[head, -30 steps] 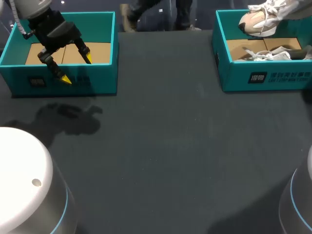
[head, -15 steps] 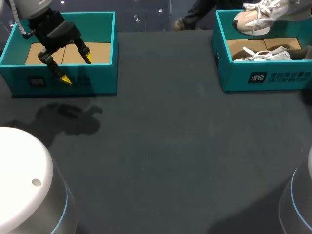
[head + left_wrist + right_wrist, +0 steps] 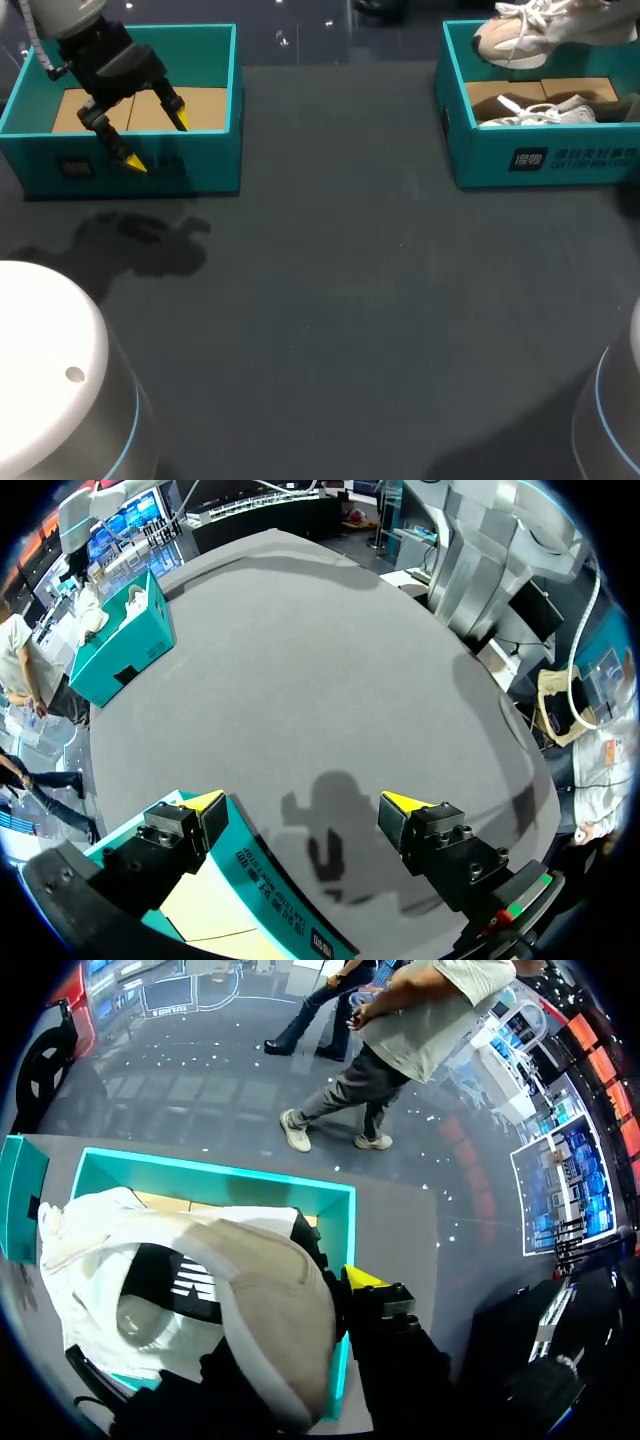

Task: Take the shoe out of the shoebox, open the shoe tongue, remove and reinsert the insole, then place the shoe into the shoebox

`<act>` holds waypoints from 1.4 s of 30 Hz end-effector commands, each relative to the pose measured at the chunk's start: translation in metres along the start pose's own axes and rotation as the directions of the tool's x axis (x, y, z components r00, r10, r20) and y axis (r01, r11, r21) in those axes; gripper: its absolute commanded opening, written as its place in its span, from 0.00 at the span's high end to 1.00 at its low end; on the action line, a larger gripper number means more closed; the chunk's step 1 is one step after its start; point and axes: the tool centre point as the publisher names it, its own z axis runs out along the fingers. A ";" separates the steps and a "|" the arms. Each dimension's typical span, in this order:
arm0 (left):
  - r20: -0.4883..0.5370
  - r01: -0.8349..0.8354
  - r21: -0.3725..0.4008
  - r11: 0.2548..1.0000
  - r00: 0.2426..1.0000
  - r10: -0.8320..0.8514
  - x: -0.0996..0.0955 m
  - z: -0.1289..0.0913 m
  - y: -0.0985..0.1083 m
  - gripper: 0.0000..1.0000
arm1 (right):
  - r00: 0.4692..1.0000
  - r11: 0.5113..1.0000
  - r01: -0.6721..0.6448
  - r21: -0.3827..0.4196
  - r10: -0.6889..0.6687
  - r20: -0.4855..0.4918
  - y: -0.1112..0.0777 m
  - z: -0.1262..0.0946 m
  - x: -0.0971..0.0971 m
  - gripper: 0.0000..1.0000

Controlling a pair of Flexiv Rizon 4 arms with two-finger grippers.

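Held shoe [image 3: 512,38] tilts and shifts left over shoebox [image 3: 480,160] (left tool [image 3: 158,142] unmoved).

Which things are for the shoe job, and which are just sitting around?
For the job:
shoe, held up above its box
right pincer, gripping the shoe
shoebox at the right

Just sitting there:
other shoe, lying in that shoebox
teal box at the left
left pincer, open over the teal box's front wall

Left end effector [image 3: 158,142] black, yellow-tipped; arm bases [image 3: 50,360] white, blue-ringed.
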 end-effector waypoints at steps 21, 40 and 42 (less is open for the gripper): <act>0.000 -0.001 -0.002 1.000 1.000 0.001 0.001 0.000 0.000 0.00 | 0.994 0.997 -0.077 0.002 0.076 0.076 -0.010 0.013 -0.002 1.00; 0.000 -0.001 -0.002 1.000 1.000 0.001 0.001 0.000 0.000 0.00 | 0.992 0.995 -0.093 0.047 0.089 0.089 -0.008 0.061 0.014 1.00; 0.000 -0.001 -0.002 1.000 1.000 0.001 0.001 0.000 0.000 0.00 | 0.993 0.994 -0.092 0.058 0.087 0.079 -0.008 0.065 0.016 1.00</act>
